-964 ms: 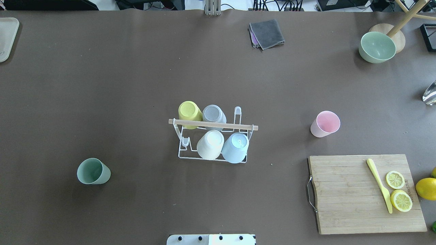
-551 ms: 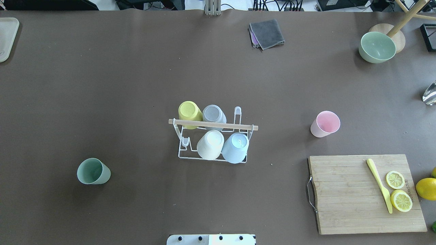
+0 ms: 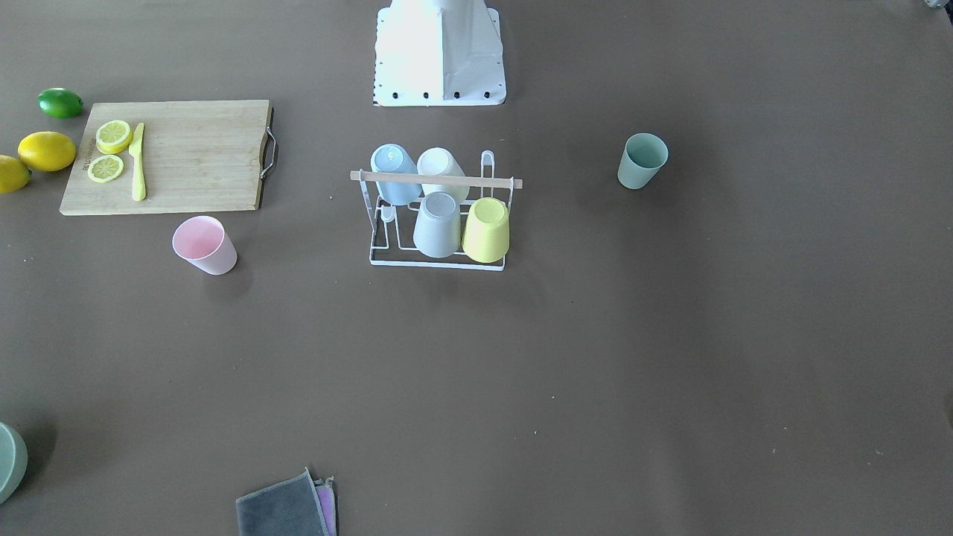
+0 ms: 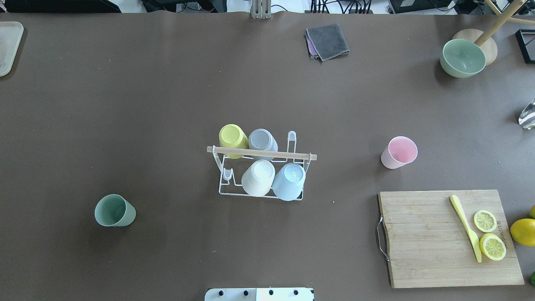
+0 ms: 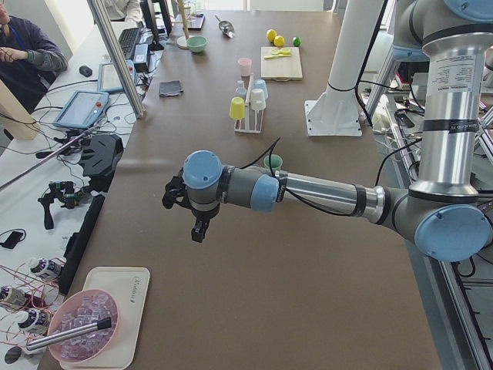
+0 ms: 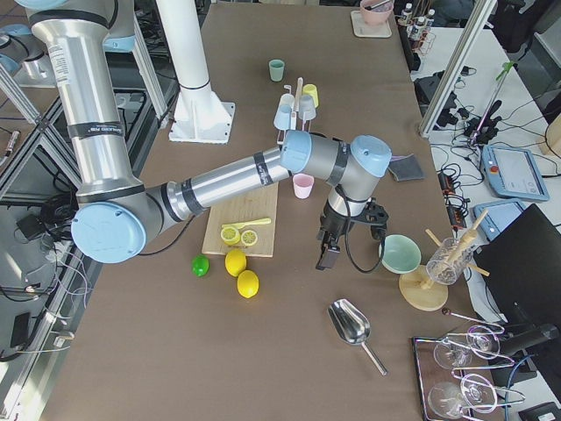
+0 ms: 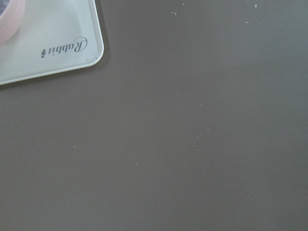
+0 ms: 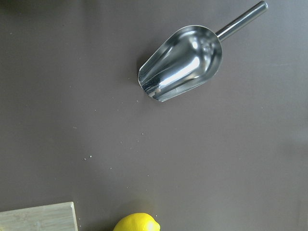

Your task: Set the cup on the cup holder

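L gripper point(image 5: 198, 230) hangs fingers-down over the table point(image 4: 167, 104) toward the robot's left end; it shows only in the left side view, so can't tell whether fingers are apart or together; its wrist cam sees brown tabletop w/ the corner of a pale tray point(image 7: 53, 48) and the rim of a pink bowl point(image 7: 6, 19) on it; R gripper point(image 6: 328, 256) also points down, over the robot's right end, shown only in the right side view, so its spread can't be judged either; below it per wrist cam: metal scoop point(image 8: 182, 60), a lemon point(image 8: 137, 223), corner of the cutting board point(image 8: 36, 216); cup holder point(image 4: 292, 155) stands mid-table in front of the robot base, well apart from both grippers; 4 cups sit upside down on its prongs: yellow cup point(image 4: 232, 140) and grey cup point(image 4: 262, 140) in the far row, white cup point(image 4: 258, 177) and blue cup point(image 4: 289, 181) in the near row; near-left and far-right prongs are bare; green cup point(image 4: 113, 210) stands mouth-up on the table well to the holder's left; pink cup point(image 4: 399, 152) stands mouth-up to its right, near the board's far-left corner; neither touches the holder; on the board: 2 lemon slices point(image 4: 485, 220) beside a yellow knife point(image 4: 464, 233); folded grey cloth point(image 4: 328, 41) at the far edge; green bowl point(image 4: 462, 57) at the far-right corner.
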`<action>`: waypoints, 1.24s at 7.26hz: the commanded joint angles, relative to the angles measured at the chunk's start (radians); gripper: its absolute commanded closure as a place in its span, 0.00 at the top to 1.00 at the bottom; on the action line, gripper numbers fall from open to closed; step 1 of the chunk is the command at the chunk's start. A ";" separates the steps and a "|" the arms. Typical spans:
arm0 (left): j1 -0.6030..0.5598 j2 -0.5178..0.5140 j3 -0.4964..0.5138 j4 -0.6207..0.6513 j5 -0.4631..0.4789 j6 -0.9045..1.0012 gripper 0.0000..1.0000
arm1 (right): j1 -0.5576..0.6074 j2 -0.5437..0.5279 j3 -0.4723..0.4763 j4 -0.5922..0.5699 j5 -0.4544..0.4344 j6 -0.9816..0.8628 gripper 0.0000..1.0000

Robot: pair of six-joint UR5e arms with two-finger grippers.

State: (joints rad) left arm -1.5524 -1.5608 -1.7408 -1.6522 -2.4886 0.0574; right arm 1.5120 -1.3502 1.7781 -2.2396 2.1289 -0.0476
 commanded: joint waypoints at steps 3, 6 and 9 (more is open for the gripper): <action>0.055 0.007 0.004 -0.077 -0.021 -0.004 0.98 | -0.117 0.155 -0.012 -0.199 -0.009 -0.089 1.00; 0.066 0.008 0.009 -0.099 -0.020 0.004 0.98 | -0.185 0.268 -0.110 -0.207 0.038 -0.172 1.00; 0.074 0.007 0.007 -0.100 -0.039 0.001 0.98 | -0.321 0.490 -0.348 -0.212 0.031 -0.173 1.00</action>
State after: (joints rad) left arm -1.4810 -1.5527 -1.7335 -1.7511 -2.5172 0.0596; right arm 1.2558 -0.9492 1.5313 -2.4494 2.1658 -0.2196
